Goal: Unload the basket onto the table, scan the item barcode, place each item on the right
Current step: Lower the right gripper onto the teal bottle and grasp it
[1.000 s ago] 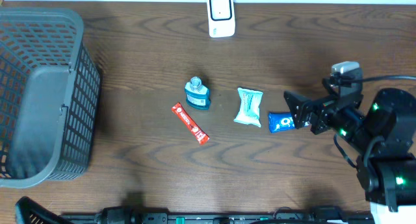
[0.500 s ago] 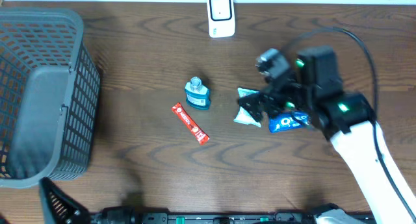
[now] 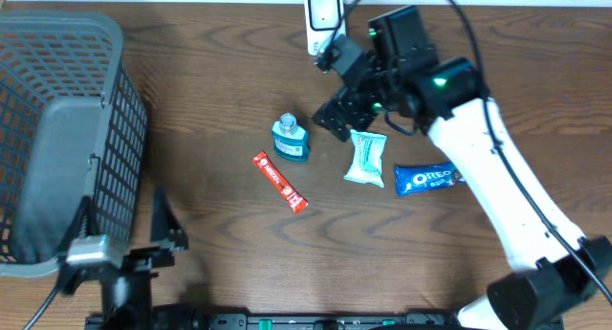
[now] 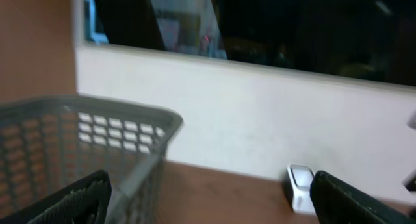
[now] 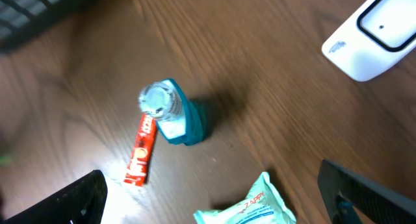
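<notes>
Dark wood desk (image 3: 191,100), white wall (image 4: 247,120) behind it, dark window (image 4: 292,29) above. Basket (image 3: 57,139) at left. Scanner (image 3: 325,22) top centre. Bottle (image 3: 290,139), red stick (image 3: 279,182), wipes (image 3: 366,158) and Oreo pack (image 3: 426,179) mid-frame. Right pincer (image 3: 339,84) spread wide, empty, between scanner and bottle. Left pincer (image 4: 211,185) wide, empty, lower left.

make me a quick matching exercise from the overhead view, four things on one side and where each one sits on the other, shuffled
Things:
1. scanner
2. basket
3. Oreo pack
4. bottle

Places:
a. furthest right of the loose items
b. top edge of the view, near the middle
c. far left of the view
d. right beside the upper end of the red stick packet

Pairs: 1-b, 2-c, 3-a, 4-d
</notes>
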